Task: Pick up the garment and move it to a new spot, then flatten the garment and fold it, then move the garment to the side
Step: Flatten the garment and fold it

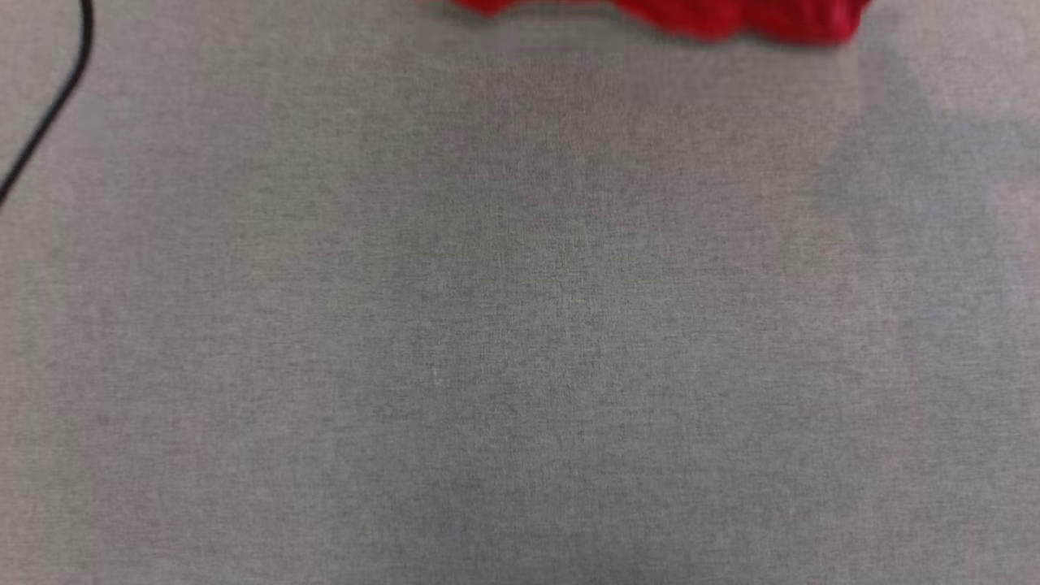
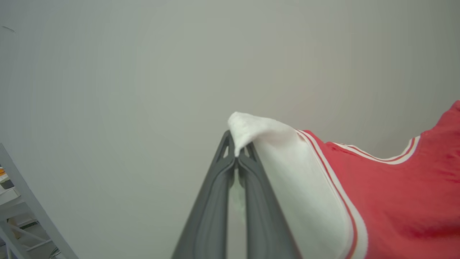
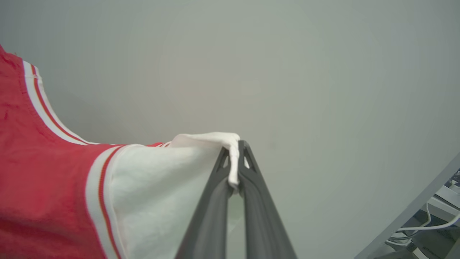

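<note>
In the left wrist view, the left gripper (image 2: pixel 237 154) has its two dark fingers (image 2: pixel 212 212) pressed together, clamped at the tips on a fold of a white sleeve (image 2: pixel 298 180) of the garment (image 2: pixel 402 201). The cloth pokes up just past the fingertips and drapes down the right side of that view. There, striped trim (image 2: pixel 345 205) in red and white borders it and the red body spreads beyond, with a striped neckline edge (image 2: pixel 381 158) dipping across its top. Behind stands a plain pale wall (image 2: pixel 143 72), and a grey frame (image 2: pixel 32 212) slants across the lower left corner.

In the right wrist view, the right gripper (image 3: pixel 235 155) likewise has its fingers (image 3: pixel 262 216) together, pinching the edge of the other white sleeve (image 3: pixel 154 194) between their tips. This sleeve hangs toward the left of that view and meets the red body at a band of the same trim. Farther back, a grey bar (image 3: pixel 413 205) crosses the lower right corner with white cables (image 3: pixel 435 226) behind it.

In the head view, the grey woven tabletop (image 1: pixel 520 325) lies nearest. At its far side, right of middle, the garment's wavy red lower edge shows, slightly blurred; I cannot tell whether it touches the tabletop. A black cable (image 1: pixel 57 97) curves through the upper left corner
</note>
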### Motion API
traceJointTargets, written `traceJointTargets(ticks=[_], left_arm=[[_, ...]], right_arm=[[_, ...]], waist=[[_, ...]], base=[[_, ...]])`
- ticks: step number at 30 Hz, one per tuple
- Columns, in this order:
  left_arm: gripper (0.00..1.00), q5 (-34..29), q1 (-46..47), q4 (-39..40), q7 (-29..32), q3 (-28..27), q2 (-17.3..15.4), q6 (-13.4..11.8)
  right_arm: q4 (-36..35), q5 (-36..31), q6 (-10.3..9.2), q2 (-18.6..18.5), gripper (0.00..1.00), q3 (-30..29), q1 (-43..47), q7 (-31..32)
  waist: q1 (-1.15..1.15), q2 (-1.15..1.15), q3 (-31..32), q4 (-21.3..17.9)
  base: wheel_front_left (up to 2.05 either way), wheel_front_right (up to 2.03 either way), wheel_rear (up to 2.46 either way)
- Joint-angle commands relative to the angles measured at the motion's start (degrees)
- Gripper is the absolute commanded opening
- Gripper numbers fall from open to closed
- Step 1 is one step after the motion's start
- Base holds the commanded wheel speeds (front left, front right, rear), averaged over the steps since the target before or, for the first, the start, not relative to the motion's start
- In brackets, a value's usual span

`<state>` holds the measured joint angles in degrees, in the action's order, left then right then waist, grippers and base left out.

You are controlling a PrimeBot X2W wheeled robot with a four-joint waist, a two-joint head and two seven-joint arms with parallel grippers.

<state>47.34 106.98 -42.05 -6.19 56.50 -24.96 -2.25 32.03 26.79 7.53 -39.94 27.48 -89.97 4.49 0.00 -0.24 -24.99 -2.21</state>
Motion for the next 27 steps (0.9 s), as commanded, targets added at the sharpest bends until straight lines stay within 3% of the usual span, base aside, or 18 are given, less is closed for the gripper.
traceJointTargets(ticks=[1, 6, 13, 27], left_arm=[[0.00, -1.0, 2.0, -1.0, -0.7, -0.4, 0.6, 0.4], [0.00, -1.0, 6.7, -5.7, -2.6, -1.5, 2.1, 1.6], [0.00, 0.1, 9.0, -10.9, -3.9, -2.4, 2.5, 4.3], [0.00, 2.1, -3.8, -18.6, -7.6, -0.7, 3.7, 8.3]], right_arm=[[1.6, -0.5, -0.04, 0.5, 0.00, 0.5, -2.5, -1.0], [8.1, -1.1, -0.04, 2.6, 0.00, 2.5, -10.3, -4.5], [14.3, 0.3, -0.04, 4.2, 0.00, 7.1, -14.6, -7.6], [22.0, 6.9, -0.04, 9.9, 0.00, 18.4, -4.4, -14.7]], waist=[[0.00, 0.24, -3.2, -0.8], [0.00, 0.24, -4.6, -1.3], [0.00, 0.24, -6.5, -1.7], [0.00, 0.24, -3.9, -1.6]], base=[[0.00, 0.00, 0.00], [0.00, 0.00, 0.00], [0.00, 0.00, 0.00], [0.00, 0.00, 0.00]])
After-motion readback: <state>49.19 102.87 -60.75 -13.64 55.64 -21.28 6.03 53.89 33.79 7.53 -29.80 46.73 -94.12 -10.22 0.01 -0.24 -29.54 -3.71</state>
